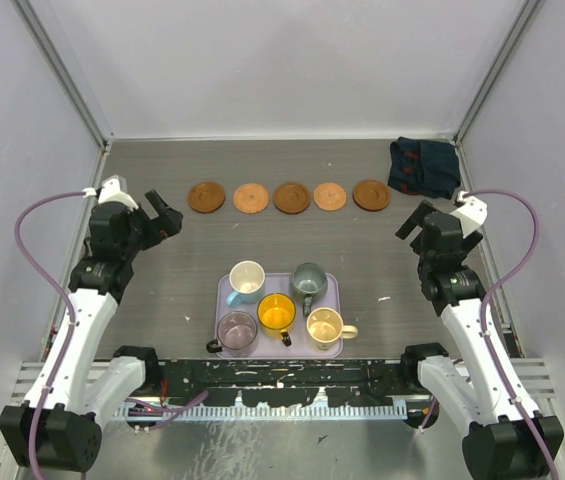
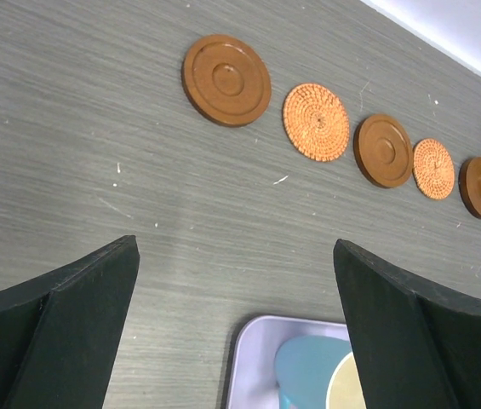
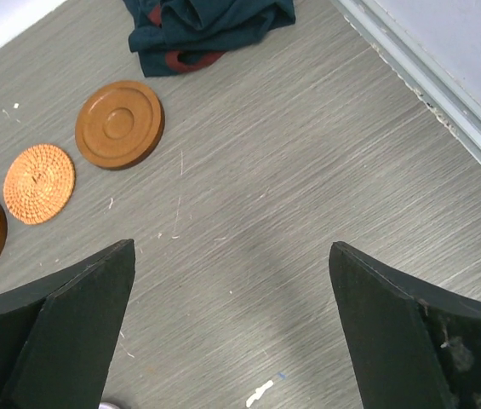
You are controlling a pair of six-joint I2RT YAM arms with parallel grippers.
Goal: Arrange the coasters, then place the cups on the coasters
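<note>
Several round brown and orange coasters lie in a row across the far table, from the leftmost (image 1: 206, 197) to the rightmost (image 1: 371, 194); the left wrist view shows the row (image 2: 316, 121), the right wrist view its right end (image 3: 119, 123). The cups stand on a lavender tray (image 1: 336, 290): light blue (image 1: 246, 277), grey-green (image 1: 309, 279), orange-yellow (image 1: 276, 312), purple-grey (image 1: 237, 330), cream-yellow (image 1: 325, 326). My left gripper (image 1: 167, 220) (image 2: 236, 247) hovers open, left of the tray. My right gripper (image 1: 412, 222) (image 3: 231, 247) hangs open over bare table, near the rightmost coaster. Neither holds anything.
A crumpled dark blue cloth (image 1: 424, 166) (image 3: 206, 25) lies in the far right corner, just past the last coaster. Grey walls with metal rails close in the table on three sides. A small white scrap (image 3: 260, 393) lies on the table under the right gripper.
</note>
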